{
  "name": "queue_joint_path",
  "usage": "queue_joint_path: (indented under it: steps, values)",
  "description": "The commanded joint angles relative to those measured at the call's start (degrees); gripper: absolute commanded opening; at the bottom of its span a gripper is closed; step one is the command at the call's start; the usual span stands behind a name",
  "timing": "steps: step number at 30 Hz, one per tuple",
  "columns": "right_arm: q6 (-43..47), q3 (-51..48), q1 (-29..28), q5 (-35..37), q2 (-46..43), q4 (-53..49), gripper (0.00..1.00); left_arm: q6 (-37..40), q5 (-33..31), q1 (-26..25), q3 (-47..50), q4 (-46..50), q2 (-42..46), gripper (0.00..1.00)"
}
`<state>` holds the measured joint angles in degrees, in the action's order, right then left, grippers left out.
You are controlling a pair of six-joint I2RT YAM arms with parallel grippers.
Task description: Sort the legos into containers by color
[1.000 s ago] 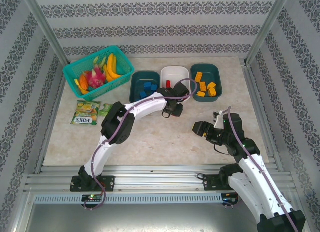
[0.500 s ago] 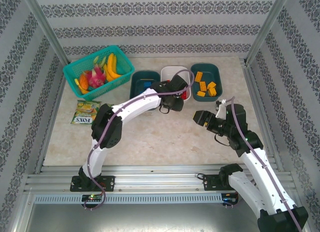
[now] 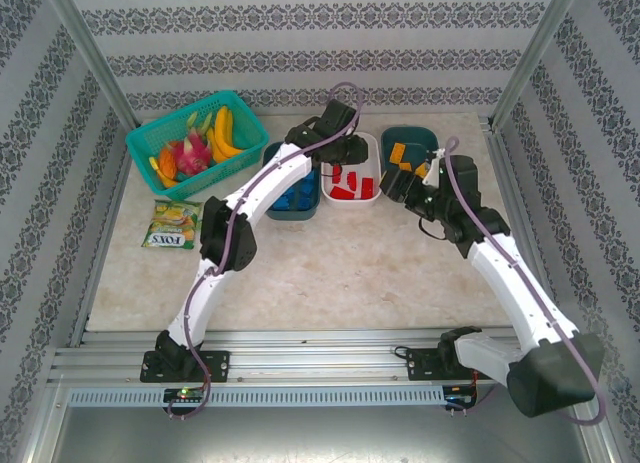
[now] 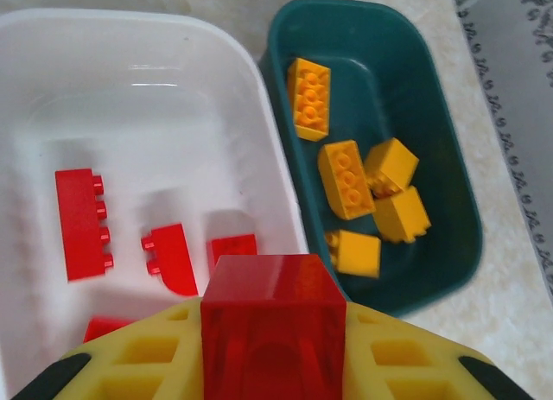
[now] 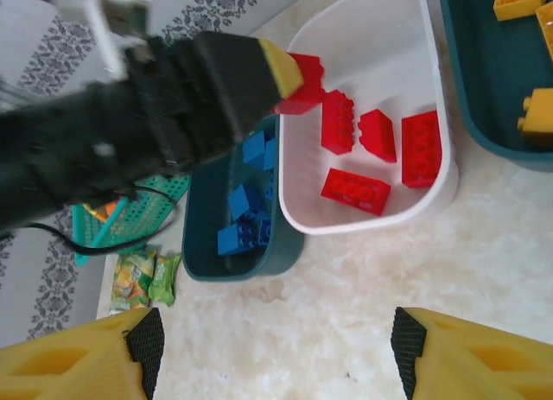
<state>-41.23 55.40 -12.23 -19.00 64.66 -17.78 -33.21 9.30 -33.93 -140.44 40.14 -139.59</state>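
My left gripper hangs over the back half of the white tray, shut on a red brick. In the right wrist view that red brick sticks out of the left fingers above the white tray. Several red bricks lie in the white tray. Blue bricks fill the left dark teal tray. Orange-yellow bricks lie in the right dark teal tray. My right gripper is open and holds nothing, above the near left corner of the right dark teal tray.
A bright teal mesh basket of toy fruit stands at the back left. A green snack packet lies in front of it. Metal frame rails run along the table's sides. The right gripper sits close to the right tray's near corner.
The left gripper has moved from the trays' front edge back and up over the white tray with the red brick. The right arm has swung forward toward the trays.
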Motion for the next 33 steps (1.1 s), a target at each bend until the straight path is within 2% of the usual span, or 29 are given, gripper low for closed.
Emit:
queue_joint_path:
  steps: [1, 5, 11, 20, 27, 33]
  values:
    - [-2.6, 2.2, 0.4, 2.5, 2.5, 4.1, 0.72, -2.4, 3.2, 1.7, -1.7, -6.8, -4.0, 0.34]
    - [-4.5, 2.9, 0.7, 2.3, 6.0, 7.1, 0.72, -5.0, 5.3, 3.4, -2.9, -14.4, -8.2, 0.35]
    - [-4.6, 3.0, 0.7, 1.3, 7.6, 6.6, 0.72, -7.6, 5.6, 4.3, -6.8, -18.3, -13.2, 0.35]
    - [-5.3, 1.4, 0.8, 1.9, 7.4, 6.4, 0.72, -9.9, 9.2, 4.2, -6.9, -19.0, -16.3, 0.38]
    - [-4.6, 2.2, 0.8, 1.8, 7.7, 6.0, 0.72, -9.8, 9.6, 4.0, -6.9, -16.2, -17.0, 0.4]
    - [-4.4, 1.7, 0.7, 1.3, 7.5, 5.8, 0.72, -9.5, 9.6, 4.0, -7.0, -15.0, -16.9, 0.52]
